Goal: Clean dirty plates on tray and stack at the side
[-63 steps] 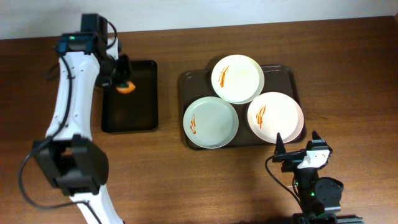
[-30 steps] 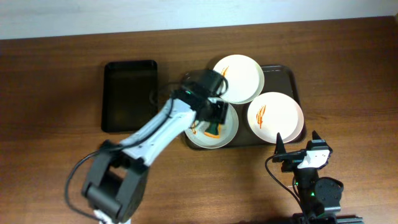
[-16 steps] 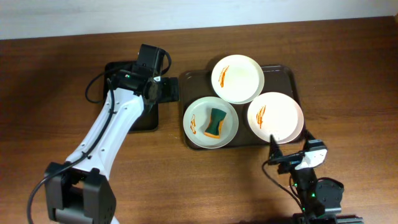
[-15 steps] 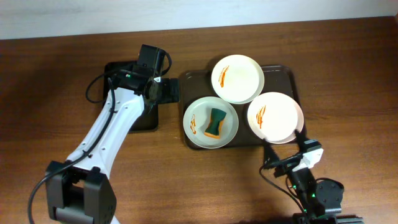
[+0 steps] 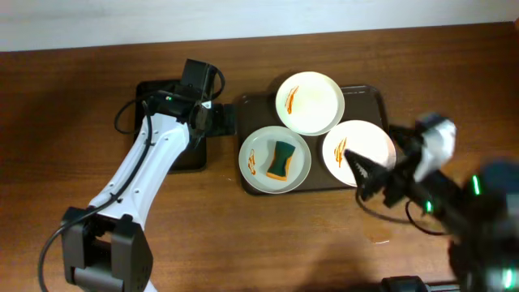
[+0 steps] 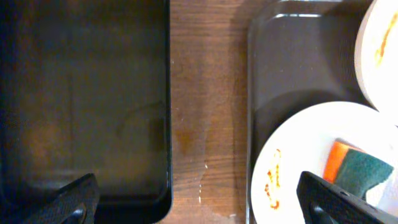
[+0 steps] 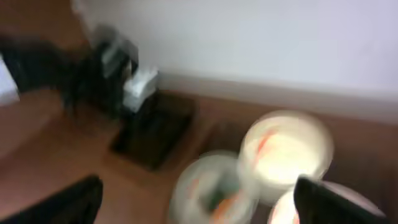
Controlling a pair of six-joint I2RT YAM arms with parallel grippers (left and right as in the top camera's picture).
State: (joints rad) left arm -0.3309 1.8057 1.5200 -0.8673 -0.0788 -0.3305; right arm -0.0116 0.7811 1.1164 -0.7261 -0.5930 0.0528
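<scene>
Three white plates streaked with orange sauce lie on the brown tray [image 5: 375,96]: one at the back [image 5: 309,102], one at the right [image 5: 365,146] and one at the front left [image 5: 261,154]. A green and orange sponge [image 5: 282,159] rests on the front-left plate [image 6: 298,149], and its corner shows as the sponge [image 6: 354,175] in the left wrist view. My left gripper [image 5: 214,120] hovers open and empty over the gap between the two trays. My right gripper [image 5: 371,177] is open, blurred, by the right plate's front edge.
A black tray [image 5: 166,154] lies left of the brown one, with its inside [image 6: 81,93] bare in the left wrist view. A strip of wet wooden table [image 6: 205,124] separates the trays. The right wrist view is blurred.
The left gripper let go of the sponge on the front-left plate and drew back left to the tray gap. The right arm rose from the front edge towards the right plate.
</scene>
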